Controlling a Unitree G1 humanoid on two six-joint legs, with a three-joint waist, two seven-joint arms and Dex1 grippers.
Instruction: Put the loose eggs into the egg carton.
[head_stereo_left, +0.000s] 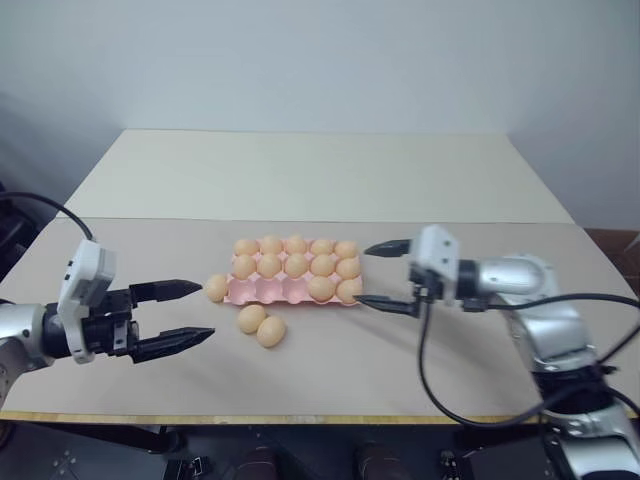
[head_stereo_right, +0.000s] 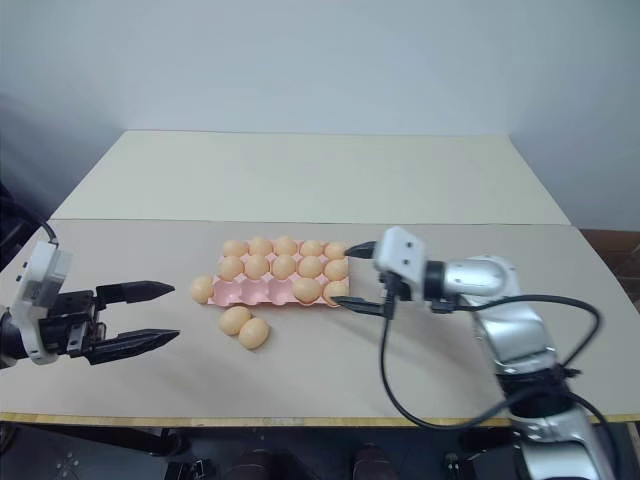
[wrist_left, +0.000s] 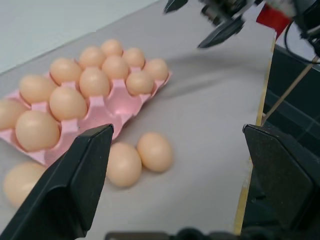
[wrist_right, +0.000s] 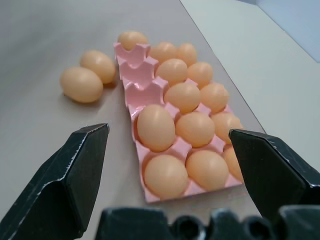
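Table (head_stereo_left: 420, 380): beige, far half paler.
Egg carton (head_stereo_left: 262, 292): three near cups bare, beyond right gripper (head_stereo_left: 388, 275) fingertips.
Loose eggs (head_stereo_left: 261, 325): ahead of left gripper (head_stereo_left: 186, 312).
Fingers: both pairs wide, empty.
Hidden: one egg (wrist_left: 20, 182) partly cut behind left finger.

The right gripper (wrist_right: 165, 170) is holding its two black fingers (wrist_right: 70, 180) spread wide with nothing between them. The pale-pink egg carton (wrist_right: 134, 75) is lying straight ahead, its near end sitting in the gap between the fingertips. Twelve eggs are sitting in its cups, and three cups are standing empty along the side toward the left-hand finger, at the far end. Two loose eggs (wrist_right: 90, 75) are lying touching each other on the table (wrist_right: 45, 45), beyond that finger and beside the carton.
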